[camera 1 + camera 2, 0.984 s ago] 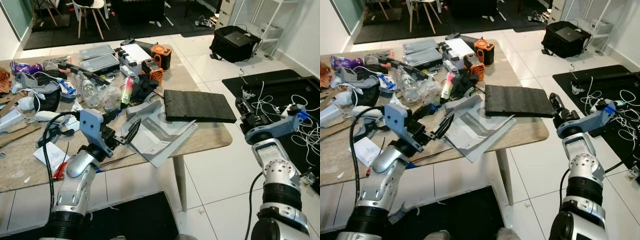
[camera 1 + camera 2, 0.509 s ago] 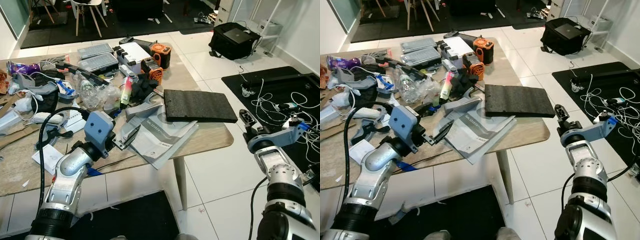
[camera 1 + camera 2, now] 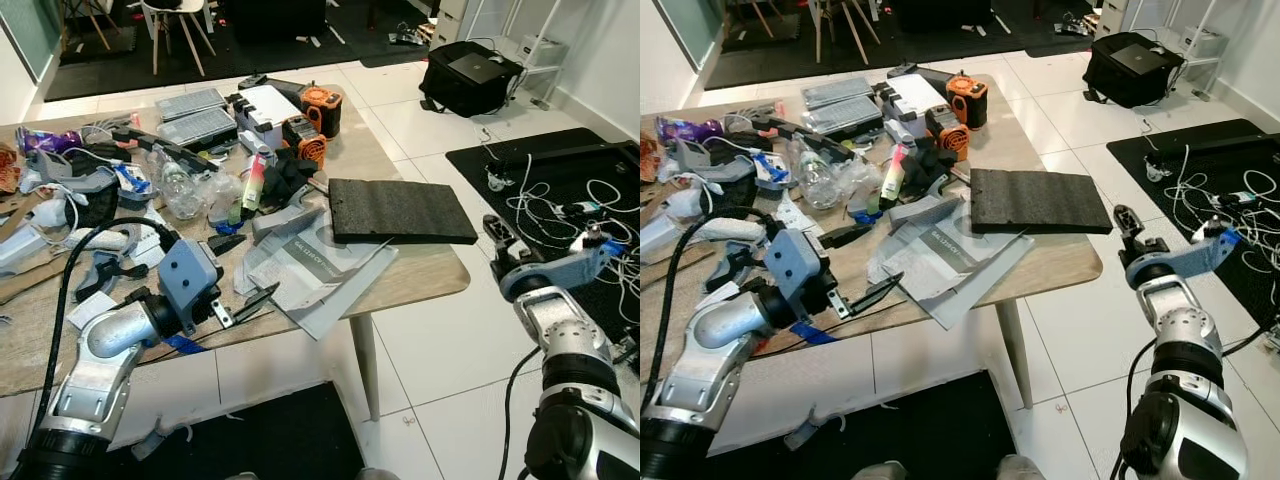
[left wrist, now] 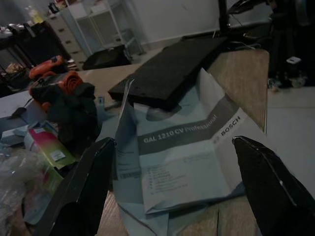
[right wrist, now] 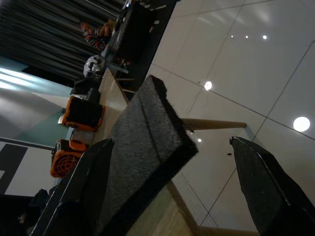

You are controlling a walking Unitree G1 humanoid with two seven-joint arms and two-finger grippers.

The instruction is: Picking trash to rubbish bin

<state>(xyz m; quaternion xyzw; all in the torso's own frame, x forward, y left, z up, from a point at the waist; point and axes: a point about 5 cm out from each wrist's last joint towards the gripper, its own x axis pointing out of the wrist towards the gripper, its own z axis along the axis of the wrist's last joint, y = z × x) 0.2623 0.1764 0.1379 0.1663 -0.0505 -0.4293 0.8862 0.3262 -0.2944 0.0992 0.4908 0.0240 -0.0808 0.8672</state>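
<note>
White glossy floor tiles run under a pale wooden tabletop (image 3: 420, 270) crowded with clutter: a grey folded printed leaflet (image 3: 315, 265) hanging a little past the near edge, a flat black foam slab (image 3: 400, 210) lying just beside it with one corner overlapping the paper, a crumpled clear plastic bottle (image 3: 180, 188) further back, an orange and black power tool (image 3: 322, 108) near the far side, and loose white paper scraps (image 3: 85, 308) by the front edge. On the floor beyond sit a black bag (image 3: 468, 82) and a tangle of white cables (image 3: 560, 200) on a dark mat. Reaching in low over the front edge, the left end effector (image 3: 245, 303) has its two black fingers spread wide and empty, tips pointing at the leaflet's near corner without touching it, so the leaflet looks like the piece of trash being picked. Held off the table's right end above the floor, the right end effector (image 3: 497, 235) is spread wide too and carries nothing. My worry is the thin paper: closing on a flat sheet may only slide it under the foam slab, or drag the slab and nearby clutter off the edge. No rubbish bin can be made out from where I stand
</note>
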